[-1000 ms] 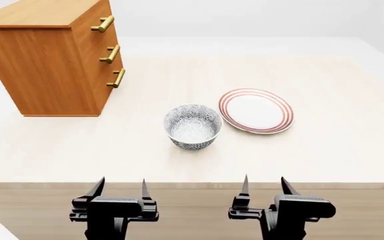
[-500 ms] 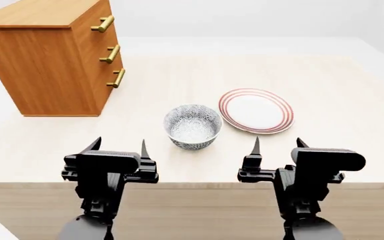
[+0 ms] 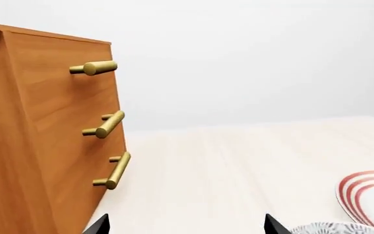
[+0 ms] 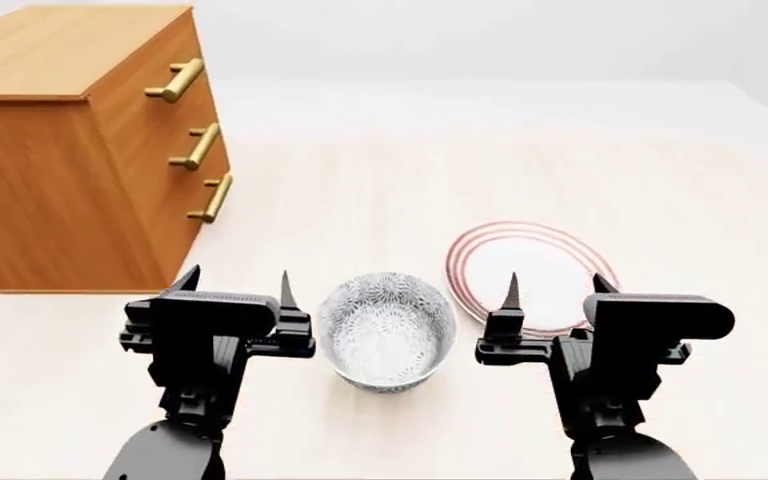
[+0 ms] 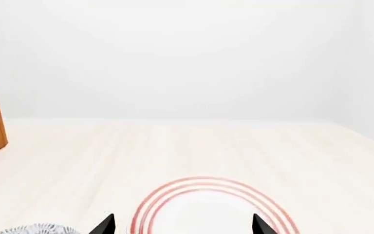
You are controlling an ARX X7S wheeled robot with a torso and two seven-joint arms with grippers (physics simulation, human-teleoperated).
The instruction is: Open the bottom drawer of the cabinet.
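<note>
Orange-brown wooden cabinet's (image 4: 84,150) bottom drawer (image 4: 195,215) – brass bar handle (image 4: 211,198) upright – lies ahead-left of the nearer left gripper (image 4: 235,290), fingers spread, empty – right gripper (image 4: 554,293) likewise

I've got both arms raised side by side, left gripper (image 4: 235,287) and right gripper (image 4: 554,290) level, fingers spread wide, nothing held.

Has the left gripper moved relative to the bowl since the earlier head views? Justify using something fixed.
Yes. The left gripper has advanced over the table toward the cabinet; it now sits beside the bowl, open and empty.
</note>
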